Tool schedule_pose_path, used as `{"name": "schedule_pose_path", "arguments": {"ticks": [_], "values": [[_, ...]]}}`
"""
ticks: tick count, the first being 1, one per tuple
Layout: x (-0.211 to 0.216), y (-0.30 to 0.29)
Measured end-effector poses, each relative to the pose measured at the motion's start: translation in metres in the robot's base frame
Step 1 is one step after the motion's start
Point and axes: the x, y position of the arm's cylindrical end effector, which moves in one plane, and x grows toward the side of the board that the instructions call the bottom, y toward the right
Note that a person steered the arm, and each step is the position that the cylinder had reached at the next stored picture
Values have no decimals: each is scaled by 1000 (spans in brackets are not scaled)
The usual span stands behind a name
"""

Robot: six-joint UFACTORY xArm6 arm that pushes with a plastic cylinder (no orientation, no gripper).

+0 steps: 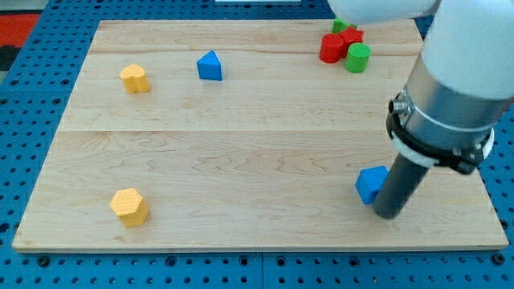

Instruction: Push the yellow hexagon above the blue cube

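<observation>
- Camera view: wooden board (241, 136) on blue pegboard; arm enters from upper right of frame.
- No claw on this rig, so nothing opens or holds; my tip (388, 215) rests on the board at lower right, touching the right side of the blue cube (370, 184).
- Two yellow blocks: one at lower left (129, 206), reads as the yellow hexagon; another (135, 78) at upper left, shape less clear.
- Blue triangle block (210, 66) at upper middle.
- Red blocks (337, 44) and green blocks (357, 57) cluster at upper right, partly behind the arm.
- Judgement: hexagon sits well apart from the cube, so the push has not started; the tip must cross to the left.
</observation>
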Motion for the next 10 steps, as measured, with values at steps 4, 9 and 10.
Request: {"name": "schedule_pose_path", "arguments": {"ticks": [4, 9, 10], "values": [[54, -275], [-70, -317], [-70, -242]]}}
